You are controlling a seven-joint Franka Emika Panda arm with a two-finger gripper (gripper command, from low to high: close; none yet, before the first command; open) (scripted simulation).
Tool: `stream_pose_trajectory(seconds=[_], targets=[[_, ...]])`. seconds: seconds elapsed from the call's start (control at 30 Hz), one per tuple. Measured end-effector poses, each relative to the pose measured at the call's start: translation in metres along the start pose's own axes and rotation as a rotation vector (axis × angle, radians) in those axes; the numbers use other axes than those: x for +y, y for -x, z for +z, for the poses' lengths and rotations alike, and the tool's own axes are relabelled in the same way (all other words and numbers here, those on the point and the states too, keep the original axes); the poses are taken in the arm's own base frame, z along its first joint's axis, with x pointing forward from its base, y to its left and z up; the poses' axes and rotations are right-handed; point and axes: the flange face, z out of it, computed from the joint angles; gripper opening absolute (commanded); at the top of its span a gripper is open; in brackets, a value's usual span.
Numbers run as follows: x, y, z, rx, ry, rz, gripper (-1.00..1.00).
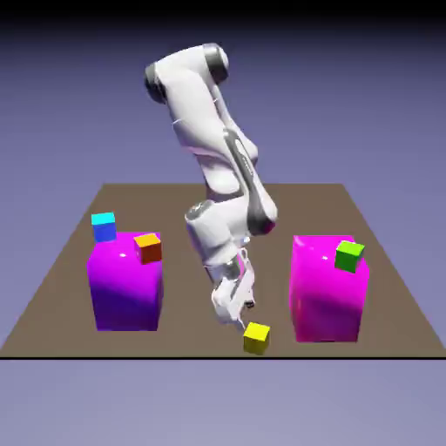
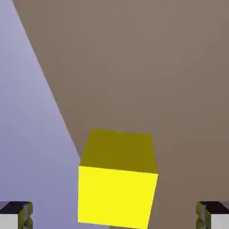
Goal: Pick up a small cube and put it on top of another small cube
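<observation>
The small yellow cube rests on the brown table near its front edge. In the hand view the yellow cube fills the lower middle, between my two fingertips at the bottom corners, which stand wide apart and do not touch it. My gripper hangs tilted just above and to the left of the cube, open. The small green cube sits on top of the right magenta block.
A second magenta block stands on the exterior view's left with an orange cube on top. A blue cube with a cyan top sits behind it. The table's front edge runs just past the yellow cube.
</observation>
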Motion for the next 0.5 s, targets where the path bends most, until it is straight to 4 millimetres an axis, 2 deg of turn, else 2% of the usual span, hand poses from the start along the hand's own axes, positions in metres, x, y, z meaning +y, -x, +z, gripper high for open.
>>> stream_pose_trajectory(seconds=[0.17,0.2,0.27,0.43,0.47,0.5], targets=[[-0.006,-0.005,0.063,-0.001,0.001,0.0,0.0],[-0.007,-0.007,0.068,0.0,0.0,0.0,-1.0],[-0.007,-0.006,0.068,0.0,0.0,0.0,-1.0],[-0.001,0.0,0.004,-0.002,0.0,0.0,-1.0],[-0.011,-0.002,-0.002,-0.001,0.016,0.034,-1.0],[-0.008,0.007,-0.009,0.006,0.021,0.032,-1.0]])
